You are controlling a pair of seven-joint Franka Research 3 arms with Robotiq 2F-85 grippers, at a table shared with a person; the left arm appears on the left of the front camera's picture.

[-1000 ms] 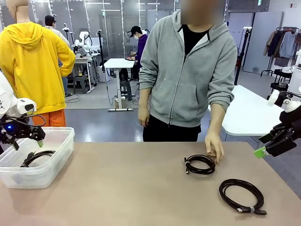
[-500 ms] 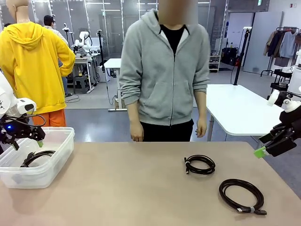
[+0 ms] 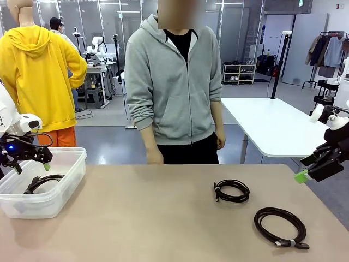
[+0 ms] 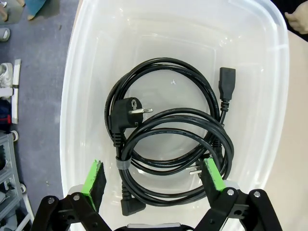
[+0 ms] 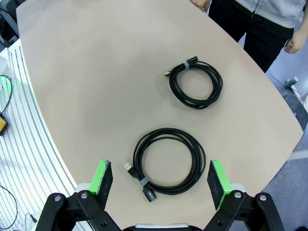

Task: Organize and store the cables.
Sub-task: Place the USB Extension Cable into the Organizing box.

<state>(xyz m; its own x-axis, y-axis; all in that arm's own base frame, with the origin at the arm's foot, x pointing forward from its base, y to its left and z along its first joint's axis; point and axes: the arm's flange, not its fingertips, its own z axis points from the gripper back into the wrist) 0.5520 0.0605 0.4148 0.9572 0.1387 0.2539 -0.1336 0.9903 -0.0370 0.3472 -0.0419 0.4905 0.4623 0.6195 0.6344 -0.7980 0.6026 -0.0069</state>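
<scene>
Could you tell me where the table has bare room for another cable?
The widest bare stretch of table lies between the clear bin at the left and the small coil. Crowded: the right side, with the small coil and the larger coil, and the bin's floor, covered by coiled cables.

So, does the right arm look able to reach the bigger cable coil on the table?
Probably yes: the open right gripper faces the bigger cable coil, with nothing on or around it but bare table.
</scene>
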